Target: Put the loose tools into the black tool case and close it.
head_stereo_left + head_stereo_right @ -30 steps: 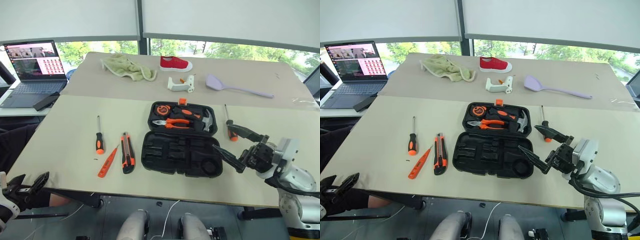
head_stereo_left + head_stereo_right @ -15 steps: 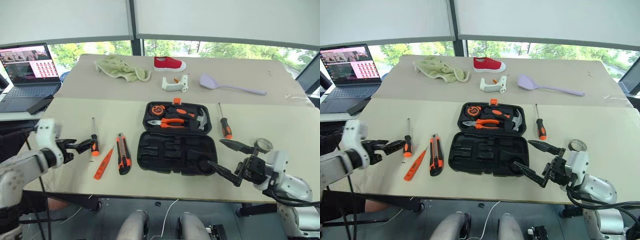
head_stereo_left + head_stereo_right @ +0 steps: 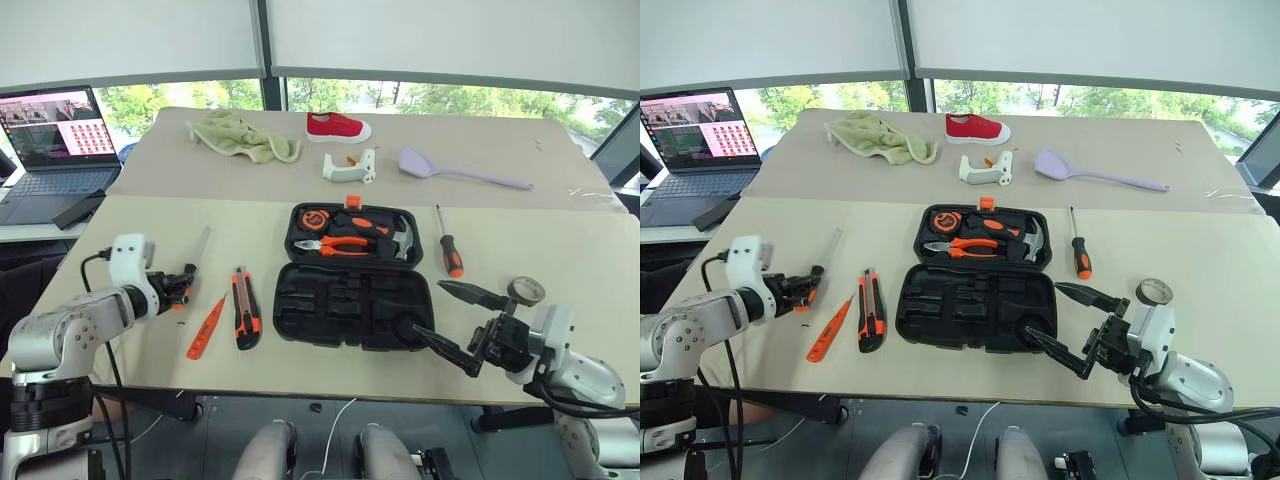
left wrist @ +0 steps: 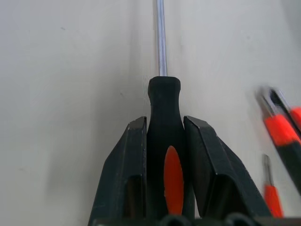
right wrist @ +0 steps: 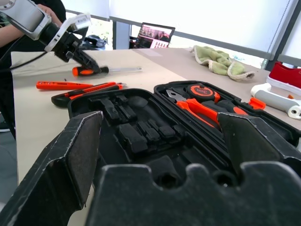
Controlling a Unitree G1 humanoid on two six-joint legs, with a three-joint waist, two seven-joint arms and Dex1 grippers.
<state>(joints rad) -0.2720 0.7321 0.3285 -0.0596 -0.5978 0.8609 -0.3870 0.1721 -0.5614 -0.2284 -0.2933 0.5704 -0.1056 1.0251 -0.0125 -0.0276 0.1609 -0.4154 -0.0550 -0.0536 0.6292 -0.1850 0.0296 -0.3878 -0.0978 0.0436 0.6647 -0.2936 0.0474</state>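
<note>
Utility knife (image 3: pixel 243 310) lies left of tool case (image 3: pixel 355 300).

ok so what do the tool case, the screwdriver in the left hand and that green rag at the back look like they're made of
Tool case: likely hard moulded plastic, matte black, judging by the shaped recesses and rounded corners.
Screwdriver: bare shiny shaft, probably steel; black handle with an orange inlay, plastic or rubber, hard to say which. The left hand is clamped on the handle.
Green rag: soft cloth, possibly terry, since it lies crumpled with a fuzzy surface.

This looks like an office or test lab: wide beige counters (image 3: pixel 560 260) pushed together stand before a long window with white roller blinds (image 3: pixel 450 40) half down and green trees outside. An open dark laptop (image 3: pixel 55 135) sits on a side desk.
</note>
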